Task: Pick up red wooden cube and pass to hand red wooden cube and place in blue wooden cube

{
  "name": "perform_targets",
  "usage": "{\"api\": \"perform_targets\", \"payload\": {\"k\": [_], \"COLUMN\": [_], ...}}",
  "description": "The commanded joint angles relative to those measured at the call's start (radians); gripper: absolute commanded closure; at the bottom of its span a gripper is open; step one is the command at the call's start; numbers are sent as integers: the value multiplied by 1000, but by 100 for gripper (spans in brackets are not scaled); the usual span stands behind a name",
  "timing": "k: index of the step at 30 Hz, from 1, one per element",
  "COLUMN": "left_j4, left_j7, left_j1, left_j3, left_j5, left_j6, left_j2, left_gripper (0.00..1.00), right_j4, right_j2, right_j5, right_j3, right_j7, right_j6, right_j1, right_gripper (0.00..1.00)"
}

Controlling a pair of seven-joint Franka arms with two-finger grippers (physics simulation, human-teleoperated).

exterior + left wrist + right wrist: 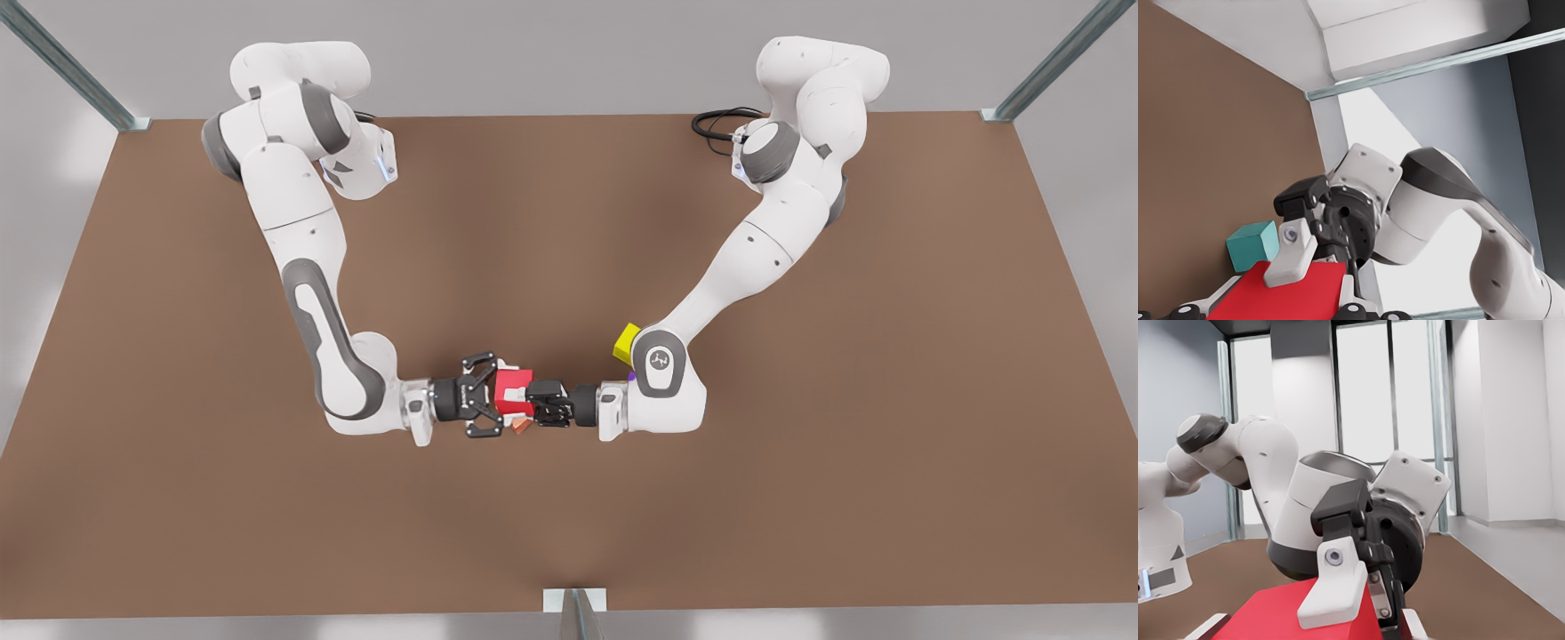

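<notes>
Red wooden cube [513,391]: small, matte, plain faces, sharp edges. Held off the table betw. both grippers, mid-scene.

Left gripper [508,391]: compact black body w/ silver wrist ring, on the arm at the front view's right. Linkage seen edge-on, a white pad across the cube. In the right wrist view one of its white fingers [1335,590] lies flat on the red face [1271,617]; reads as clamped on the cube.

Right gripper [538,402]: black open-linkage hand, on the arm at the front view's left, facing the left gripper head-on. In the left wrist view its white finger [1293,257] presses flat on the cube [1291,293]; also reads as clamped.

Pose: both forearms roughly level, wrists pointing at each other, elbows bent back toward the bases.

Blue wooden cube [1253,245]: teal, plain, on the table just beyond the left gripper's tips, beside the red cube.

Others: salmon cube [520,427] just beside/below the right gripper's lower finger; yellow cube [627,343] and a sliver of purple cube [631,376] behind the left gripper's wrist, partly hidden by the arm.

Table [569,222]: flat brown board. Wide bare surface all round the grippers, edges well apart from them.
</notes>
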Motion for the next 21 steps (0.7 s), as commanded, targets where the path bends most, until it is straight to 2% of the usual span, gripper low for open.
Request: {"api": "perform_targets", "payload": {"k": [1, 2, 3, 8, 9, 10, 13, 14, 15, 21], "left_j4": [1, 1, 1, -1, -1, -1, -1, -2, -5, -10], "left_j7": [39, 39, 39, 37, 36, 36, 33, 28, -2, -9], "left_j1": [-1, -1, -1, -1, -1, -1, -1, 1, 7, 98], "left_j3": [-1, -1, -1, -1, -1, -1, -1, -1, -1, -3], "left_j5": [-9, -9, -9, -9, -10, -18, -30, -30, -44, -33], "left_j6": [-10, -8, -8, -8, -8, -8, -10, -12, -19, -123], "left_j2": [-2, -2, -1, -1, -1, -1, -4, -5, -7, -14], "left_gripper": [45, 45, 45, 42, 28, 22, 22, 18, 0, 0], "right_j4": [2, 2, 3, 2, 2, 2, 2, 2, 2, -3], "right_j2": [0, 0, 0, 0, 0, 0, -2, -2, -2, -8], "right_j5": [3, 3, 3, 3, 3, 1, 1, 0, -2, -23], "right_j3": [1, 1, 1, 1, 1, 1, 1, 1, 3, 0], "right_j7": [-1, -1, -1, 0, 2, 3, 3, 3, 5, 13], "right_j6": [12, 12, 12, 18, 17, 12, 9, 7, 7, -14], "right_j1": [0, 0, 0, 0, -3, -3, -6, -6, -8, -39], "right_gripper": [24, 31, 33, 35, 35, 35, 35, 35, 35, 35]}}
